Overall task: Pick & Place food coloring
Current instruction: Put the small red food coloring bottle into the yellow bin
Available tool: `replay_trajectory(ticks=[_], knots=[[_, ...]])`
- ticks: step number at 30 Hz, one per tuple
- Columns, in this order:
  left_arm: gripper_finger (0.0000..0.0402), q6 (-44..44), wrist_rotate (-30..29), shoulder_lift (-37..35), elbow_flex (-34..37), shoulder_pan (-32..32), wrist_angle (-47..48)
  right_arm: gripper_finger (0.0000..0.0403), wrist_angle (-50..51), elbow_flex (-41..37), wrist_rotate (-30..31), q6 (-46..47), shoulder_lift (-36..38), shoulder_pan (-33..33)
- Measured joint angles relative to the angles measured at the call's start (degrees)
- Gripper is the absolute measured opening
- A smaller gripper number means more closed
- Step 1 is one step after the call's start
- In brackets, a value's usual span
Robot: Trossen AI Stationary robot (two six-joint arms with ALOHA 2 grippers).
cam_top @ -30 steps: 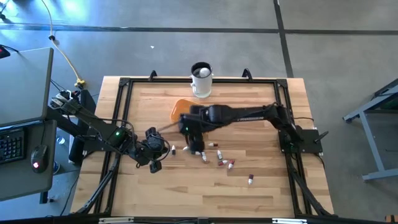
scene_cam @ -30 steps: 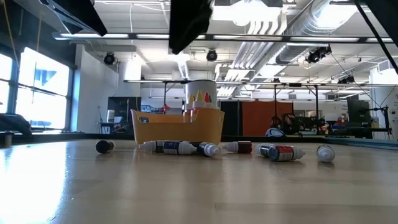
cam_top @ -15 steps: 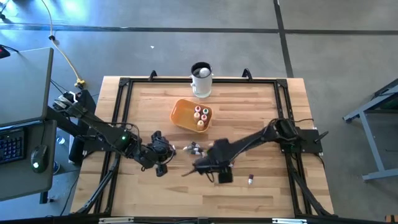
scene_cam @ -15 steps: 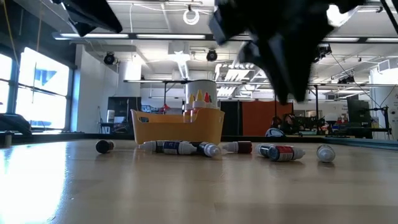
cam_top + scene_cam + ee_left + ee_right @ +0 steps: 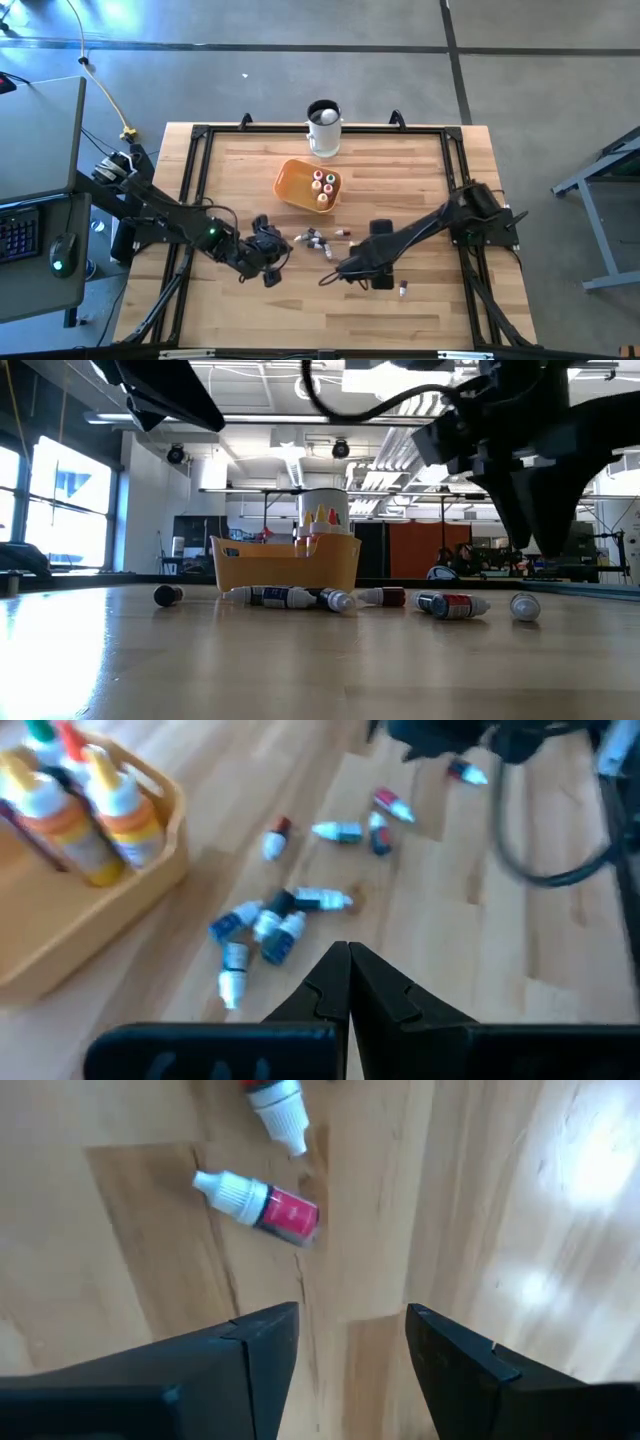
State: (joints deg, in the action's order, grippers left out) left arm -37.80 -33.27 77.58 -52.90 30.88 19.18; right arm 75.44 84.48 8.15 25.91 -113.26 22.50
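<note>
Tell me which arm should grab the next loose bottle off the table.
Probably the right. Its gripper hangs with fingers open over the table, a red bottle lying just ahead of it. The left gripper is shut and empty, facing the cluster of bottles near the orange bowl, so it would need to open first.

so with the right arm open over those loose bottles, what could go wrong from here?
1. The right end effector hangs open near a red food coloring bottle lying flat with another bottle beside it; closing could nudge either so it rolls.
2. The left end effector is shut, close to a tight cluster of bottles; a sweep could scatter them.
3. The orange bowl already holds upright bottles that a careless drop could topple.
</note>
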Motion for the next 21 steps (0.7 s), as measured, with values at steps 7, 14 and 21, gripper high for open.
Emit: replay_trajectory(ticks=[7,14,21], knots=[[0.0000,-2.9,-0.4,-0.6,0.0,-2.4,2.6,0.0181,-23.5,-15.8,-3.8,-5.2,13.1,2.0],[0.0033,-3.0,8.4,0.1,0.0,-8.1,14.4,0.0181,-50.3,-34.4,-2.1,-10.5,28.4,1.9],[0.0100,-11.5,10.4,2.5,0.1,-11.9,16.8,0.0181,-73.1,-48.3,-1.7,-11.7,36.4,1.8]])
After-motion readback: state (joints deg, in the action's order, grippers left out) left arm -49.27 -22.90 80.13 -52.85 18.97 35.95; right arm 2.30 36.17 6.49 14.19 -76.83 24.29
